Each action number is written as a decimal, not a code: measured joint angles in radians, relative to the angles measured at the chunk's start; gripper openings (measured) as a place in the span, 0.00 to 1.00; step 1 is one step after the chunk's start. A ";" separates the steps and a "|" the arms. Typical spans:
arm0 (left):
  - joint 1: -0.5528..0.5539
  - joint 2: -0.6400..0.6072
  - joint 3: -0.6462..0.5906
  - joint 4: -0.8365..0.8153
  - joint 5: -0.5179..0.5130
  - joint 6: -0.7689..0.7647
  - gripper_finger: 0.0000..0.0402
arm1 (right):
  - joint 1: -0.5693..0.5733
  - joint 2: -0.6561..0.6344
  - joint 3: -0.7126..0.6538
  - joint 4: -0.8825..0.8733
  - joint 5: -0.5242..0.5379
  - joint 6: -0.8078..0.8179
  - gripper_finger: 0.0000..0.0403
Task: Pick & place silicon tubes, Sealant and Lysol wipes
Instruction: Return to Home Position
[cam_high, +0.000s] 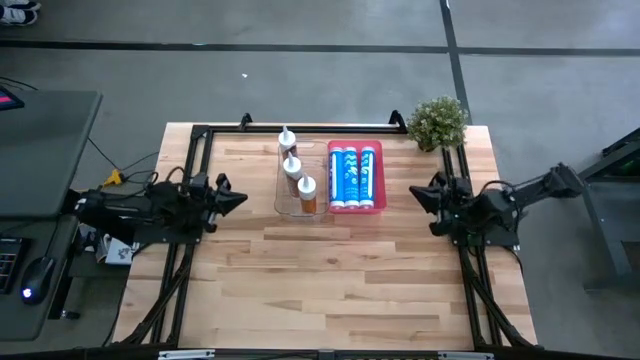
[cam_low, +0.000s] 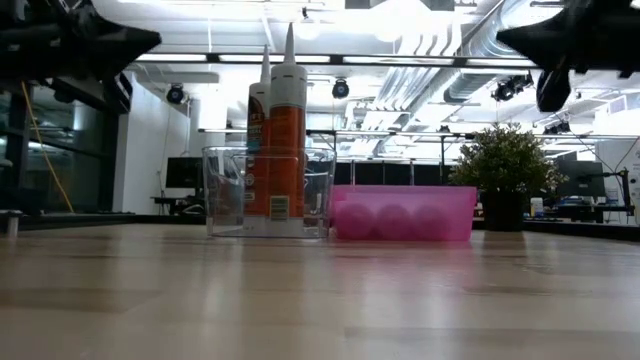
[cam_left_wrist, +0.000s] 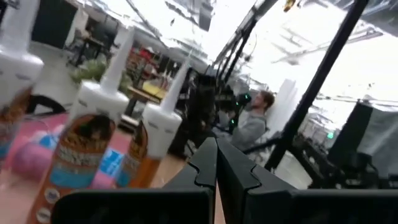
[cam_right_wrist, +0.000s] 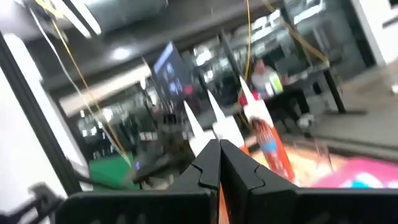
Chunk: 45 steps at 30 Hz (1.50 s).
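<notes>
At the far middle of the pale wooden table (cam_high: 340, 280), a clear plastic container (cam_high: 284, 205) holds three upright white-and-orange silicone tubes (cam_high: 292, 167). Just beside it on the right, a red plastic bin (cam_high: 382, 185) holds three blue sealant tubes (cam_high: 352, 178) lying side by side. The left gripper (cam_high: 238, 198) hovers left of the container, its fingers pressed together and holding nothing. The right gripper (cam_high: 417, 193) hovers right of the bin, its pincer likewise closed and empty. A small potted green plant (cam_high: 438, 122) stands at the far right corner.
</notes>
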<state>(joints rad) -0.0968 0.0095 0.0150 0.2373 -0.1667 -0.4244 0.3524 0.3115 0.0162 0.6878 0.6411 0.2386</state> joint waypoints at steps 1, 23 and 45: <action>0.017 0.000 0.000 0.007 0.013 0.000 0.00 | -0.031 0.000 0.000 -0.035 -0.032 0.028 0.00; 0.130 0.001 -0.003 -0.126 0.086 0.035 0.00 | -0.374 0.000 0.000 -0.423 -0.546 0.036 0.00; 0.129 0.001 -0.003 -0.155 0.009 0.035 0.00 | -0.374 0.001 0.001 -0.665 -0.683 -0.013 0.00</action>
<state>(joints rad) 0.0326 0.0109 0.0116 0.0820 -0.1581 -0.3898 -0.0219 0.3126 0.0170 0.0227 -0.0416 0.2260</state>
